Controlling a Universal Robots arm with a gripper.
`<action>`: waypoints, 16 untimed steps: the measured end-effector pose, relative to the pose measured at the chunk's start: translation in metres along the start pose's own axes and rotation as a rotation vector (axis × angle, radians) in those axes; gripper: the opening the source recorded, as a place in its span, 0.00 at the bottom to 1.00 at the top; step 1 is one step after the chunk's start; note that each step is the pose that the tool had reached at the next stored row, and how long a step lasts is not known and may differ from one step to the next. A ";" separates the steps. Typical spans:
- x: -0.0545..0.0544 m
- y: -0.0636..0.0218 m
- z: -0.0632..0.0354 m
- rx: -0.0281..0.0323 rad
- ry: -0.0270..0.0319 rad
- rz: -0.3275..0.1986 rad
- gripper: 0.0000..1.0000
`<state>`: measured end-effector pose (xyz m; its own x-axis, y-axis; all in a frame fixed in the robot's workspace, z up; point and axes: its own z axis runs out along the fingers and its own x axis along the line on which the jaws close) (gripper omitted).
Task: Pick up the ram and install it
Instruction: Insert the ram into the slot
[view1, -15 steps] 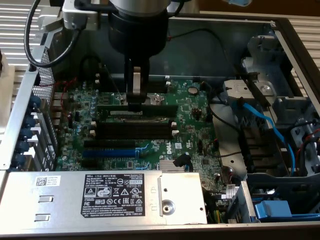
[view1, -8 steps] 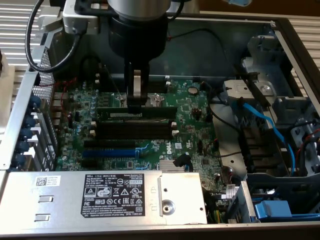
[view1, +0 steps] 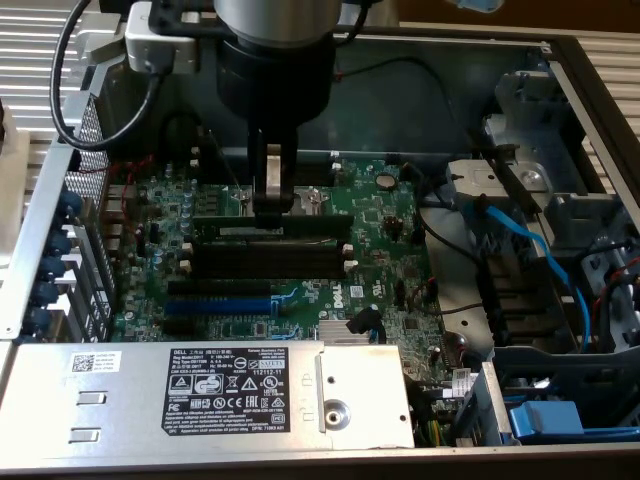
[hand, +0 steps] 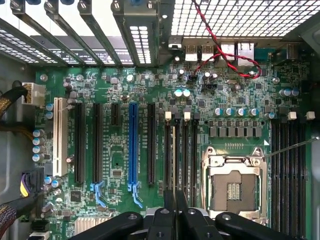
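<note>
The tool (view1: 270, 205) is closed on the ram (view1: 315, 222), gripping it near mid-length. The ram stands on edge, parallel to the black memory slots (view1: 270, 258) of the green motherboard (view1: 385, 285). Which slot it meets cannot be told.

From where I stand, the arm (view1: 275, 30) runs off the top edge of the exterior view, so its upper part is cut away. The hand (view1: 272, 205) covers the middle of the ram (view1: 310, 224). Where fingertips meet board is too dark to make out, and I cannot tell whether the ram sits fully in its slot. Just behind the hand, the CPU socket (view1: 312, 200) is mostly hidden by it. In the wrist view, the socket's end nearest the hand disappears under the black finger links (hand: 240, 227). The sticker (view1: 225, 390) on the metal cover, well to the near side of the hand, has print too small to read.
</note>
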<state>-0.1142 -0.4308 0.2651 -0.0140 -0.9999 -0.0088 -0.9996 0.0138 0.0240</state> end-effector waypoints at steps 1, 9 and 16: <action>0.000 0.0001 0.0000 0.0000 -0.0023 0.000 0.12; 0.002 -0.0032 0.0000 -0.0176 -0.0206 0.000 0.12; 0.003 -0.0058 -0.0001 -0.0389 -0.0211 0.000 0.12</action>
<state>-0.1085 -0.4336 0.2650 -0.0151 -0.9994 -0.0299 -0.9979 0.0132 0.0629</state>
